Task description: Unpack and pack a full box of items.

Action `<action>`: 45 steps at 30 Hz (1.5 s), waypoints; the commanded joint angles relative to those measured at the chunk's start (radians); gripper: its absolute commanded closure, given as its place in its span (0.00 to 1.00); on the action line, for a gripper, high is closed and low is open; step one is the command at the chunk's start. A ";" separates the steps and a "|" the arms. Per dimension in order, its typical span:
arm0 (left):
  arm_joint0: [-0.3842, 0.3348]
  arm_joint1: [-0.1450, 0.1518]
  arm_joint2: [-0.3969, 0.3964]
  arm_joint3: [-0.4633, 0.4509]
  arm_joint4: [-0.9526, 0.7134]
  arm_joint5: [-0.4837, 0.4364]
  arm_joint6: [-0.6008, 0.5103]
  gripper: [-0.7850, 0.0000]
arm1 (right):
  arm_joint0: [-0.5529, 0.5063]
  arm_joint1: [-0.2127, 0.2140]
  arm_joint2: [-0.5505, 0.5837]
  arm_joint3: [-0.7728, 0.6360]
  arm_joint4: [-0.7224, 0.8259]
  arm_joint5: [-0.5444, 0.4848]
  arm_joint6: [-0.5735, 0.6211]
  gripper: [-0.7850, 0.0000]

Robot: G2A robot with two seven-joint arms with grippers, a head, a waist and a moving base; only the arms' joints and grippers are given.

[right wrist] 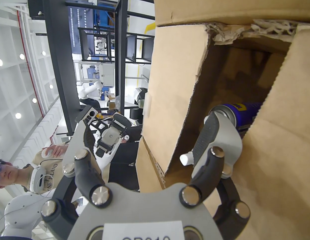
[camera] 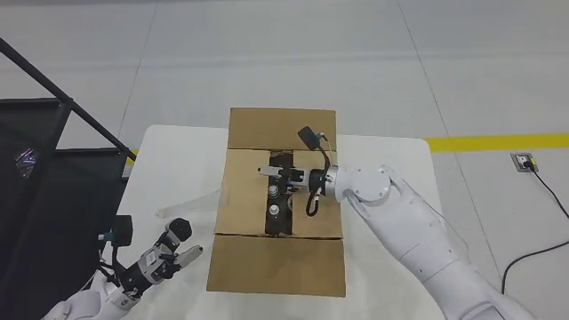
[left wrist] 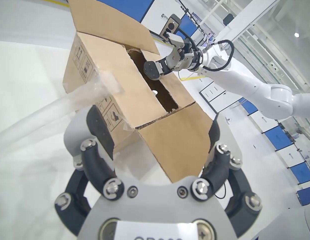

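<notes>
In the top view, a cardboard box [camera: 276,267] was seen at the middle of a white table [camera: 178,169]. Its far and near flaps were folded outward, and its two inner flaps were parted over a dark gap. The right gripper [camera: 280,174] was held over that gap. The left gripper [camera: 184,242] was kept near the box's near left corner, apart from it.

In the left wrist view, the left gripper [left wrist: 155,121] was shown with its fingers spread wide and nothing held between them (the box was merely framed beyond them). A strip of clear tape [left wrist: 105,82] was seen hanging off the box's side wall. The right gripper [left wrist: 163,54] was seen above the opening.

In the right wrist view, the right gripper [right wrist: 150,116] was seen with its fingers spread apart. One finger [right wrist: 215,136] was set inside the gap and the other outside an inner flap [right wrist: 175,88]; whether the flap was touched could not be told. A blue can [right wrist: 241,111] was seen inside the box, just behind the inner finger.
</notes>
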 commanded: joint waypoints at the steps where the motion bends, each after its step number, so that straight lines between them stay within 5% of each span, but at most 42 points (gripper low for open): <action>1: 0.000 0.000 0.003 0.003 0.000 -0.004 0.003 0.00 | 0.002 -0.008 -0.010 0.009 0.007 0.011 -0.008 0.00; 17: 0.020 -0.004 0.018 -0.008 0.017 -0.027 0.023 0.00 | 0.076 -0.098 -0.053 0.205 0.175 -0.029 0.030 0.00; 27: 0.011 -0.007 0.048 -0.047 0.054 0.014 0.004 0.00 | 0.084 -0.098 0.024 0.203 0.305 -0.086 0.175 0.00; 37: -0.008 -0.021 0.093 -0.144 0.269 0.218 0.071 0.00 | 0.031 -0.090 0.058 0.009 0.279 -0.054 0.106 0.00; 45: -0.018 -0.049 0.184 -0.198 0.498 0.551 0.250 0.00 | 0.025 -0.101 0.042 -0.051 0.284 -0.022 0.137 0.00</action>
